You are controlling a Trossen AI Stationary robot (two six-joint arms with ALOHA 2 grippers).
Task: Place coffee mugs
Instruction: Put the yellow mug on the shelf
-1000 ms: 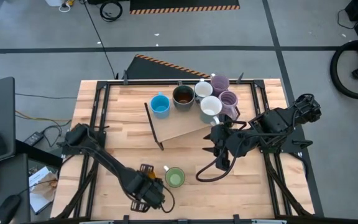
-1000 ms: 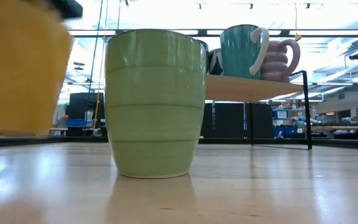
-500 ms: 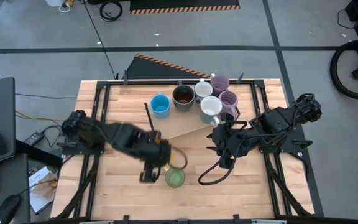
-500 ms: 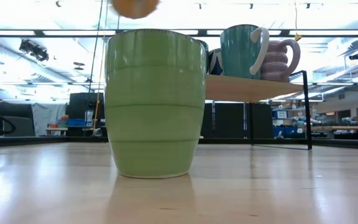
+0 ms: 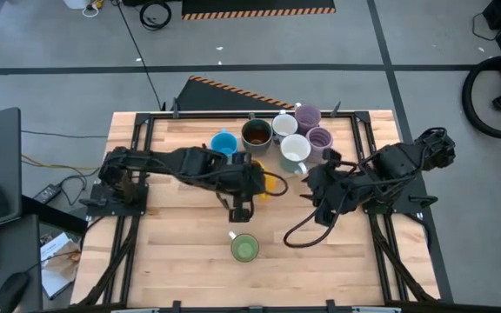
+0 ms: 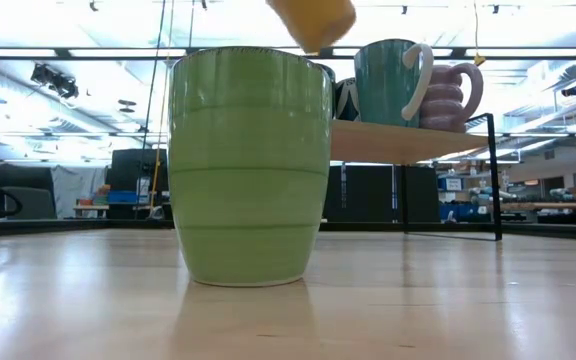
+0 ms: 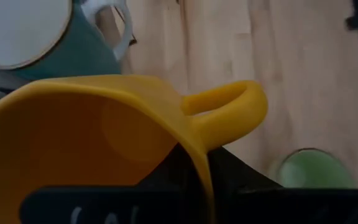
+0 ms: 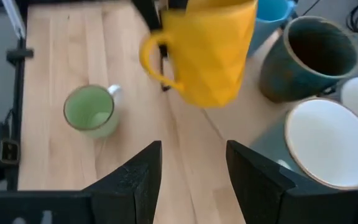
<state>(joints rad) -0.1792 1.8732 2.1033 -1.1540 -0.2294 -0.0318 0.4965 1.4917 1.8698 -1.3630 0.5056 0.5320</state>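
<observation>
Wooden worktop [image 5: 163,252], mid-task. Low shelf [image 5: 250,184] at far edge carrying blue mug [image 5: 223,144], dark teal mug [image 5: 256,134], white mugs [image 5: 295,149], lilac mugs [image 5: 319,139]. Left gripper [image 5: 252,180] at centre above shelf, fingers pinching orange mug [image 5: 272,183], airborne, unplaced. Right gripper [image 5: 324,193] just beside shelf, fingers spread, empty. Green mug [image 5: 244,249] near front edge, waiting.
</observation>
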